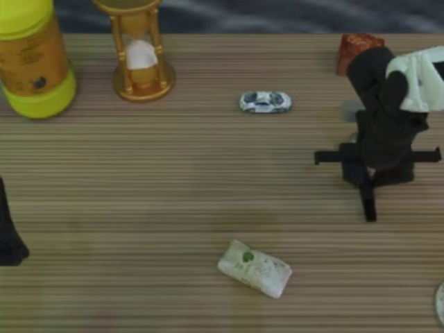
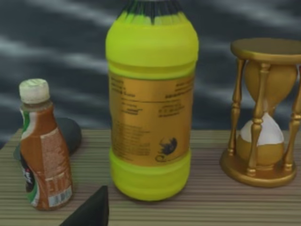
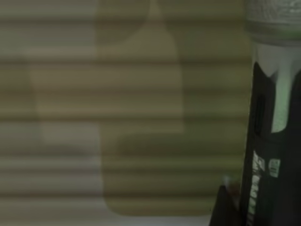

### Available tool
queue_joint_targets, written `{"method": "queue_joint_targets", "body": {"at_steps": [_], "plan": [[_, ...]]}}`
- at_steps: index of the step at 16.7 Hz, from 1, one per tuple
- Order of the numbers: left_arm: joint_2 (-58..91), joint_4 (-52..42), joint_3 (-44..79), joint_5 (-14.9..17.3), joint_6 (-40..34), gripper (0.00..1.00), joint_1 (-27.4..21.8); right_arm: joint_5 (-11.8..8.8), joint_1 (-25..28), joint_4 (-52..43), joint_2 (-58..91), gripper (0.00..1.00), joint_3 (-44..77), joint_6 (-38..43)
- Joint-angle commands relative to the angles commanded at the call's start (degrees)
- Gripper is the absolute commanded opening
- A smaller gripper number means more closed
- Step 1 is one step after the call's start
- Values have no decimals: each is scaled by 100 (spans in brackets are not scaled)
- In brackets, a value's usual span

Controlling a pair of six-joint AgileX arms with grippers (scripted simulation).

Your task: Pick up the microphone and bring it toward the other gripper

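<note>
A white packet with a green mark (image 1: 254,268) lies at the near middle of the striped tabletop (image 1: 139,201); the left tool (image 1: 10,236) sits parked at the near left edge, and whether it is open I cannot tell; farther back a little white toy car (image 1: 266,102) rests mid-table, well apart from both arms; at the far left stand a yellow bottle (image 1: 33,55) and a golden hourglass (image 1: 139,52), with a brown sauce bottle (image 2: 44,162) beside them in the left wrist view; a red-brown block (image 1: 357,48) sits far right; the right tool (image 1: 368,194) hangs over the right side, its fingers closed on the microphone (image 3: 275,113), whose black handle and mesh head show along the right edge of the right wrist view.
</note>
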Motion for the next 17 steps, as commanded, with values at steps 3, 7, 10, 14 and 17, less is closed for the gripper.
{"method": "queue_joint_targets", "body": {"at_steps": [3,7,10,14,17], "plan": [[0,0,0,0,0,100,0,-140,14,364,-54,0,-77,-85],[0,0,0,0,0,100,0,-591,15,1606,-269,0,-379,-330],[0,0,0,0,0,100,0,-1063,-2,2971,-522,0,-759,-581],[0,0,0,0,0,100,0,-1772,-28,5132,-948,0,-1390,-963],[0,0,0,0,0,100,0,-2281,-53,6724,-1323,0,-1859,-1249]]}}
